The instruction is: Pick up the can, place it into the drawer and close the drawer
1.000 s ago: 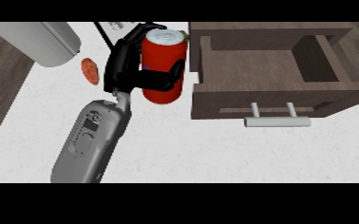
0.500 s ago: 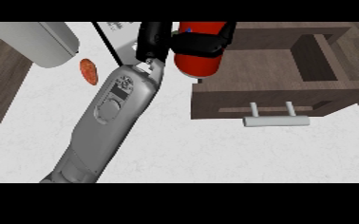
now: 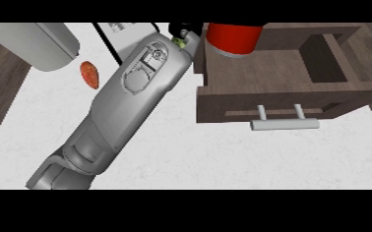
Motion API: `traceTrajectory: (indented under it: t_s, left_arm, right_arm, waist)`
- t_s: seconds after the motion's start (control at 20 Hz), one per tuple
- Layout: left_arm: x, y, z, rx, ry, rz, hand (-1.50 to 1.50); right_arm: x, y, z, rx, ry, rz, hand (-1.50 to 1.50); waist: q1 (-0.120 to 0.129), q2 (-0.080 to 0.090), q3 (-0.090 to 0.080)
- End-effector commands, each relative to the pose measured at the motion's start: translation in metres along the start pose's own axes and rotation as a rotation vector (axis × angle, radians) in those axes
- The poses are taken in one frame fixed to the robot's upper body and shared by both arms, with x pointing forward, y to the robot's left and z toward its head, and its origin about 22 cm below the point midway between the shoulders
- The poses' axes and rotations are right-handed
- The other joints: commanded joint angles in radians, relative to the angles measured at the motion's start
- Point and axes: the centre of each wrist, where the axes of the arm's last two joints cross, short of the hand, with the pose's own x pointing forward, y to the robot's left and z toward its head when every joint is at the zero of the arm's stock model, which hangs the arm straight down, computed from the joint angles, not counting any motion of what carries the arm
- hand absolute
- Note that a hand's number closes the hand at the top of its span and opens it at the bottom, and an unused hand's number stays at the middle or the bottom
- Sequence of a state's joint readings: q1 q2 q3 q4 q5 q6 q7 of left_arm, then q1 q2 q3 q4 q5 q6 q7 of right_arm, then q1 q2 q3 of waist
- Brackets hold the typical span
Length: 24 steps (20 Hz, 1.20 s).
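Arm: one grey forearm [image 3: 138, 93] enters from the lower left edge and runs diagonally up and right across the white table [image 3: 218, 162], its wrist reaching the top of the view. Which arm it is cannot be told from this view.

Hand [image 3: 183, 31]: black, only a small part shows at the top edge, between the wrist and the can. Whether its fingers are curled round the can or held apart cannot be told; most of the hand is cut off by the top of the view.

Can [image 3: 232, 40]: red body with a grey rim at its lower end, upright or nearly so, cut off at the top edge. It sits just right of the hand, touching or nearly touching it, over the rear left corner of the drawer.

Drawer [image 3: 291, 96]: brown wood, pulled open, interior dark brown. A pale bar handle [image 3: 284, 124] on two posts stands out from its front face.

Other items: an orange-red oval object [image 3: 89, 74] on the table left of the forearm; a pale grey rounded object [image 3: 40, 44] at upper left; a white panel with black edging [image 3: 120, 29] behind the forearm, bearing small dark marks too small to read.

Writing: none legible on the can or elsewhere.
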<state>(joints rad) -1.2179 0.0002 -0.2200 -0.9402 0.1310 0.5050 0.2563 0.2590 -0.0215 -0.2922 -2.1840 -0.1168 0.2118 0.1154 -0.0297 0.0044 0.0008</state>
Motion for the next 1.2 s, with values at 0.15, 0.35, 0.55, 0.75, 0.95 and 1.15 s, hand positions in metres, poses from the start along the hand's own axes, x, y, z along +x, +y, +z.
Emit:
traceTrajectory:
  t_s: [0.15,0.35,0.55,0.75,0.95,1.15]
  left_arm:
    - [0.017,-0.018,-0.022,-0.001,0.022,-0.039,1.50]
    - [0.004,-0.025,-0.021,0.002,0.041,-0.078,1.50]
    - [0.024,-0.033,-0.031,0.010,0.021,-0.094,1.50]
    - [0.004,-0.026,-0.034,-0.013,0.047,-0.109,1.50]
    - [-0.015,-0.028,-0.030,0.045,0.064,-0.159,1.50]
    - [-0.019,-0.028,-0.029,0.033,0.034,-0.159,1.50]
  right_arm:
    - [0.008,0.005,-0.002,0.017,-0.005,0.007,-1.50]
    - [-0.005,0.010,0.003,0.020,-0.005,-0.013,-1.50]
    - [-0.004,0.008,-0.018,0.022,-0.004,-0.010,-1.50]
    - [-0.011,0.008,-0.021,0.018,-0.020,0.003,-1.50]
    - [-0.001,0.009,-0.025,0.042,-0.038,-0.004,-1.50]
    - [-0.005,0.024,-0.037,0.033,-0.018,0.004,-1.50]
  waist:
    - [-0.013,0.003,0.000]
    - [-0.021,0.004,0.001]
    - [-0.028,0.009,0.001]
    - [-0.019,0.009,0.001]
    - [-0.061,0.017,0.002]
    - [-0.040,0.015,0.001]
